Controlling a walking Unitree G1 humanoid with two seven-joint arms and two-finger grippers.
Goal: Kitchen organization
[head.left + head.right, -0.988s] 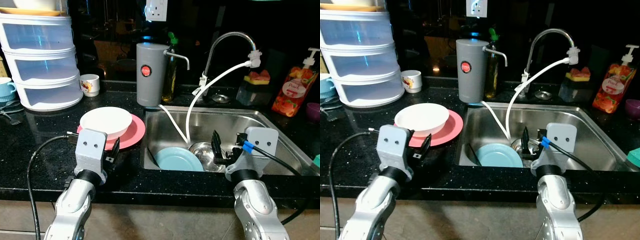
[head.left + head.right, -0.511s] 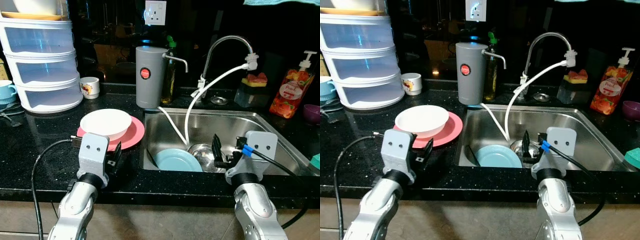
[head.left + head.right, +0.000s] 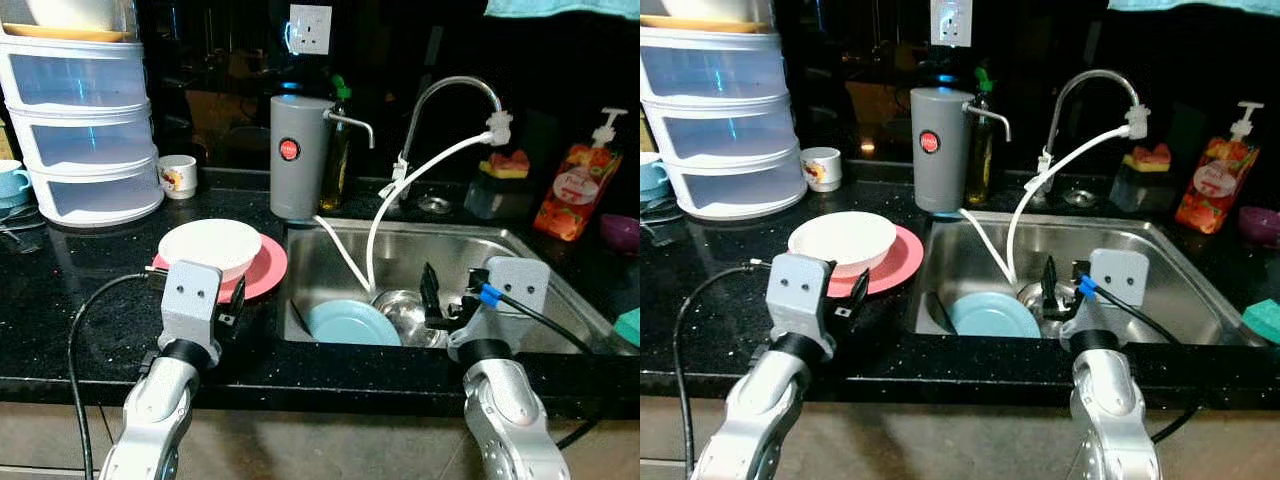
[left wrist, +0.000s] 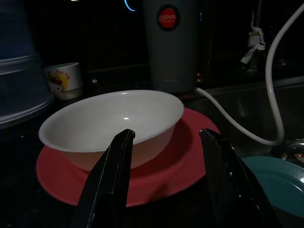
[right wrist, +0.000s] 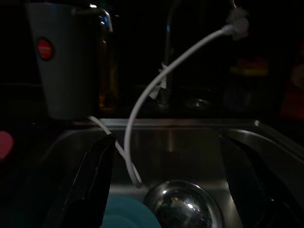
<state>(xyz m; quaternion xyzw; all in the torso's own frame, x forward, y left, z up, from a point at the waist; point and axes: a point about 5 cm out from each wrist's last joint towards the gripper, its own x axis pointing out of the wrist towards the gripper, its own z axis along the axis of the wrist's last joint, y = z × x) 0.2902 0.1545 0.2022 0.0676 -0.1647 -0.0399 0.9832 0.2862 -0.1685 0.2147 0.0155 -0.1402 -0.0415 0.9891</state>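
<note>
A white bowl (image 3: 210, 247) rests on a pink plate (image 3: 268, 268) on the black counter, left of the sink. In the sink lie a light blue plate (image 3: 350, 323) and a steel bowl (image 3: 405, 310). My left gripper (image 3: 232, 300) hovers low at the pink plate's near edge, open, its fingers (image 4: 111, 175) pointing at the bowl with nothing between them. Over the sink's front edge my right gripper (image 3: 440, 298) is open and empty, aimed at the steel bowl (image 5: 183, 206).
A grey water dispenser (image 3: 297, 155) stands behind the sink (image 3: 500, 250), its white hose (image 3: 375, 230) hanging from the faucet (image 3: 450, 90) into the basin. A plastic drawer unit (image 3: 85, 130) and mug (image 3: 178, 177) are at back left. A soap bottle (image 3: 567, 190) is at right.
The whole picture has shifted slightly down and left, so the camera has moved. Both grippers stay open in about the same places relative to the dishes.
</note>
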